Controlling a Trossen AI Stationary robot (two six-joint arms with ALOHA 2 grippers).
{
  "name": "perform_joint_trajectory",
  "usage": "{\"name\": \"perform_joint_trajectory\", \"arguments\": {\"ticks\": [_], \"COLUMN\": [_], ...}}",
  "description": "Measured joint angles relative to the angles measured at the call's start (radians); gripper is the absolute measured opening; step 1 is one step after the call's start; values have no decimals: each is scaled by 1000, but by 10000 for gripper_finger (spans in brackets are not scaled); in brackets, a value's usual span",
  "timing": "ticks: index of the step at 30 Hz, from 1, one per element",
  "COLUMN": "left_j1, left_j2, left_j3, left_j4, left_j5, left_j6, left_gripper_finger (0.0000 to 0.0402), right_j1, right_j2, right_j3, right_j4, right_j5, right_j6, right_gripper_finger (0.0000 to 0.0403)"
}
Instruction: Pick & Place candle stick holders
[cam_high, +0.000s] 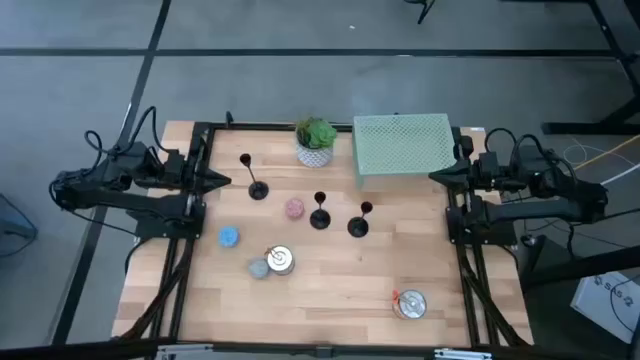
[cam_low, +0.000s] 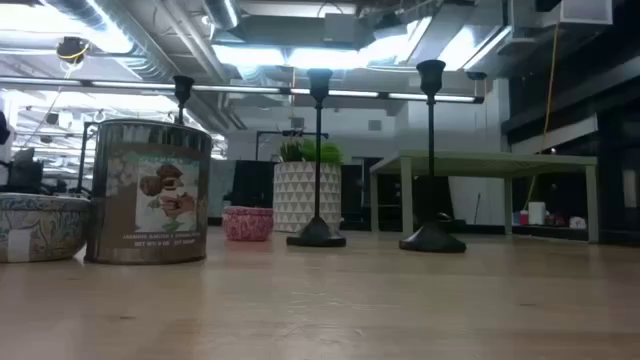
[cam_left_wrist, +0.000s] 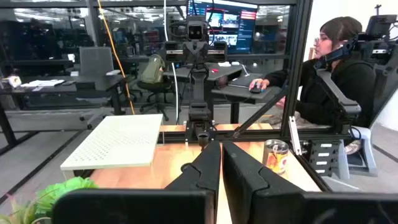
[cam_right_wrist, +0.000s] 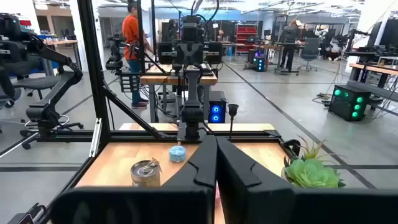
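Three holders (cam_high: 318, 212) stand upright just in front of the plant (cam_high: 316, 141). Both grippers, left (cam_high: 228, 178) and right (cam_high: 432, 176), wait clenched and empty at the table's sides; grasp the nearest stem low and squarely.

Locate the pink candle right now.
High view: the pink candle sits mid-table, between the left candle stick holder and the middle candle stick holder, in front of the potted plant.
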Motion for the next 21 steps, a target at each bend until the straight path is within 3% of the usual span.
{"name": "perform_joint_trajectory", "arguments": {"ticks": [21], "left_j1": [0], "left_j2": [0], "left_j3": [0], "left_j4": [0], "left_j5": [0], "left_j6": [0], "left_gripper_finger": [9], "right_j1": [0], "right_j2": [0], "right_j3": [0], "right_j4": [0], "right_j5": [0], "right_j6": [0], "right_gripper_finger": [9]}}
